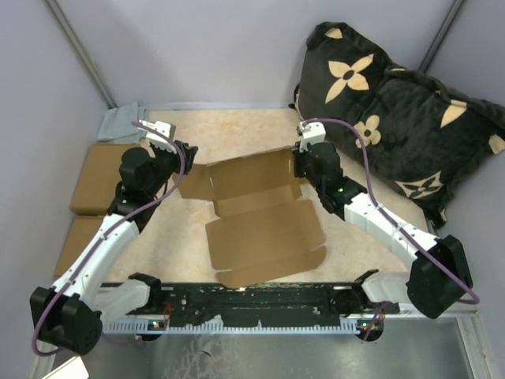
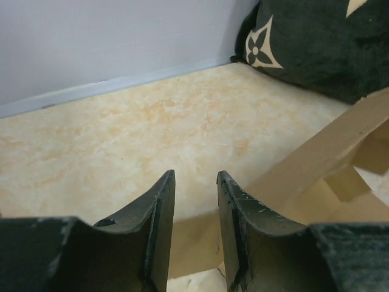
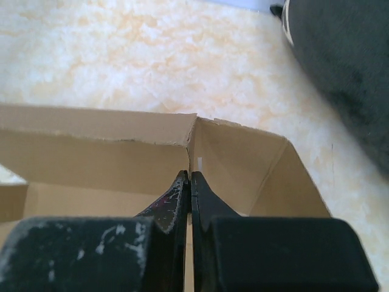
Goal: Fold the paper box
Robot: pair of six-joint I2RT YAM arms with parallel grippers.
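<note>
right hand (image 3: 190,176): pinches paper box (image 1: 264,229) corner | left hand (image 2: 195,177): at its edge

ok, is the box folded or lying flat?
Partly folded. The box has its far wall raised, with the right pincer shut at that wall's corner; the near panels lie flat.

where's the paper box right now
Top view: the paper box lies in the middle of the table, its raised far wall between the open left pincer and the right pincer, which pinches its right corner.
</note>
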